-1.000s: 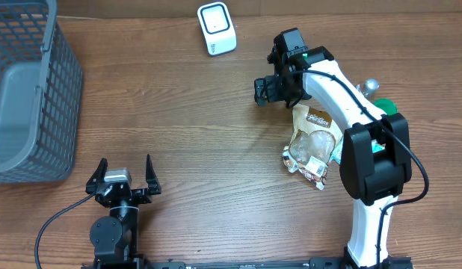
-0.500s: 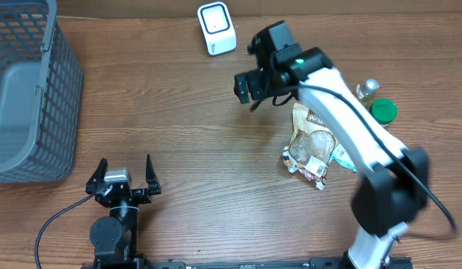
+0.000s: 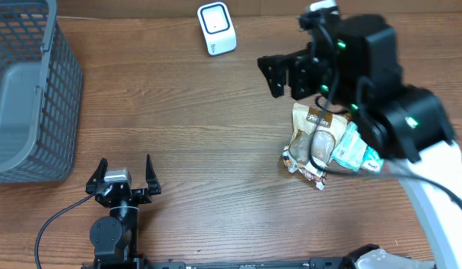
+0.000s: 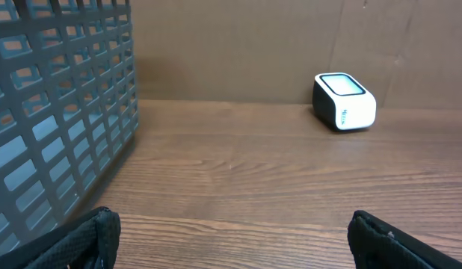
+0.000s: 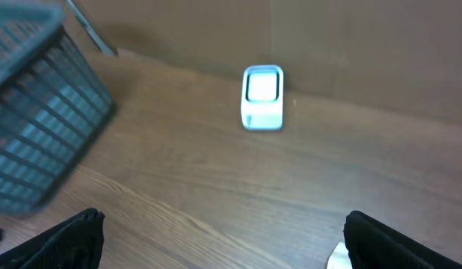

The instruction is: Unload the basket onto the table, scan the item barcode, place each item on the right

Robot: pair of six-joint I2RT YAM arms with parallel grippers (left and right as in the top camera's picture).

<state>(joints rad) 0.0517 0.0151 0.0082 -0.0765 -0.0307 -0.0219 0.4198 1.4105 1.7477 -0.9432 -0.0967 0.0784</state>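
Right hand (image 3: 280, 76) has swung up, wide open and empty, its arm partly hiding the snack bag (image 3: 306, 142).

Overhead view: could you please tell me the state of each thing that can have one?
Scanner: standing on the table, nothing touching it.
Snack bag: lying on the table, not held.
Teal packet: lying against the snack bag, partly under the right arm.
Basket: upright, looks empty.
Left claw: open, holding nothing.
Right claw: open, holding nothing, between scanner and snack bag.
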